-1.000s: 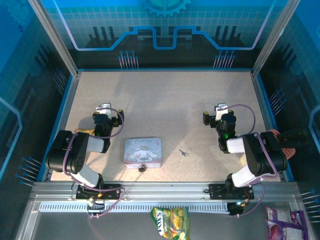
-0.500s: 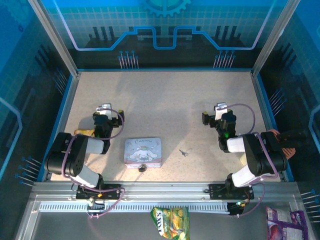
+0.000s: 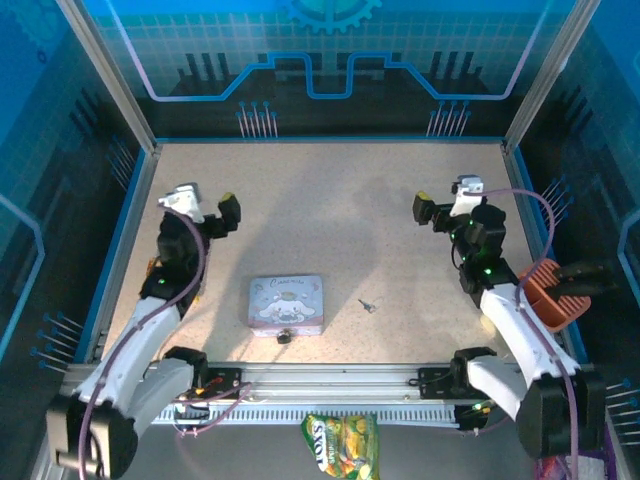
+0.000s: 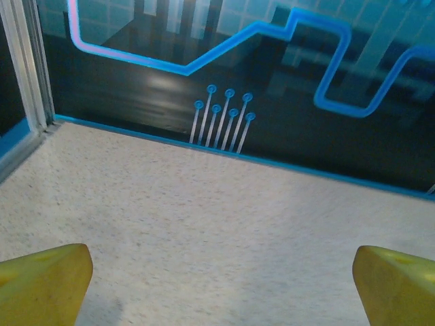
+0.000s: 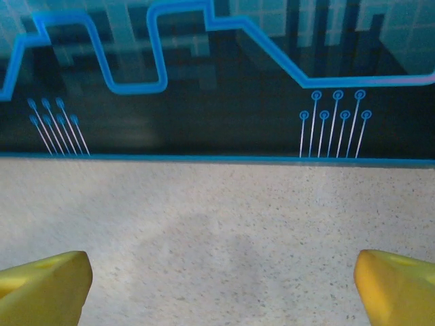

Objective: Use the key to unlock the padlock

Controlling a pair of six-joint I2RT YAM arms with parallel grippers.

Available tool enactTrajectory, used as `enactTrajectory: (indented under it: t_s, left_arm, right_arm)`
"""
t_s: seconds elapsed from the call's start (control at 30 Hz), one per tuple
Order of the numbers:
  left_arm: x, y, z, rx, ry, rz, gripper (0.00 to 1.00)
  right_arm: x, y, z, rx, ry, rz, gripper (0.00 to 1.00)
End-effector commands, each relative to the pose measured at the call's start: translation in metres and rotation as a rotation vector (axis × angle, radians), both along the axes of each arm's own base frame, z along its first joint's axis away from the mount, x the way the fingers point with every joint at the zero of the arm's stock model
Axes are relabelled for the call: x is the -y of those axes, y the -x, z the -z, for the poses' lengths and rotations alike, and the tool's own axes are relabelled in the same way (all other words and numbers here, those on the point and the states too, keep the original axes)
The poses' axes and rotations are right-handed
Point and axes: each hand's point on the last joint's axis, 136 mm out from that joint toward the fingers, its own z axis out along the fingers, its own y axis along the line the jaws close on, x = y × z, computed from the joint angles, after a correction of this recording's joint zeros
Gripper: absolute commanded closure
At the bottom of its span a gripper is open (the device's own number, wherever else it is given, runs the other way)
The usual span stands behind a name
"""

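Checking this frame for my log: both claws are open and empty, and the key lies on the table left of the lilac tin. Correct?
Not quite: the top external view shows the key lying right of the lilac tin, not left. The rest holds.

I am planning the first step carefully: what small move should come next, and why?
Probably bring the right gripper back toward the key: the gripper is open and empty, and the key lies loose on the table, right of the tin, nearer this arm.

lilac cartoon-printed tin (image 3: 287, 303), speckled beige table (image 3: 330, 210).
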Motion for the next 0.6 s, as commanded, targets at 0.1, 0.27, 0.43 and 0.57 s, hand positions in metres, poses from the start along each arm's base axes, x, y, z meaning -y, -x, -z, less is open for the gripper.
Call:
enactTrajectory:
  t_s: [0.1,0.27,0.43,0.57]
  left_arm:
    - [-0.019,0.074,0.028,-0.276,0.278,-0.165,0.01]
    - [-0.025,0.108,0.042,-0.291,0.319,-0.185,0.01]
    - [0.01,0.104,0.058,-0.377,0.381,-0.009,0.01]
    - [0.034,0.096,0.088,-0.499,0.363,0.063,0.01]
  right_arm:
    - [0.037,0.053,0.031,-0.358,-0.432,0.242,0.0]
    - [0.018,0.072,0.037,-0.376,-0.517,0.09,0.01]
    - [-0.012,0.086,0.049,-0.528,-0.397,-0.006,0.03]
    - [-0.04,0.097,0.061,-0.593,-0.202,-0.08,0.04]
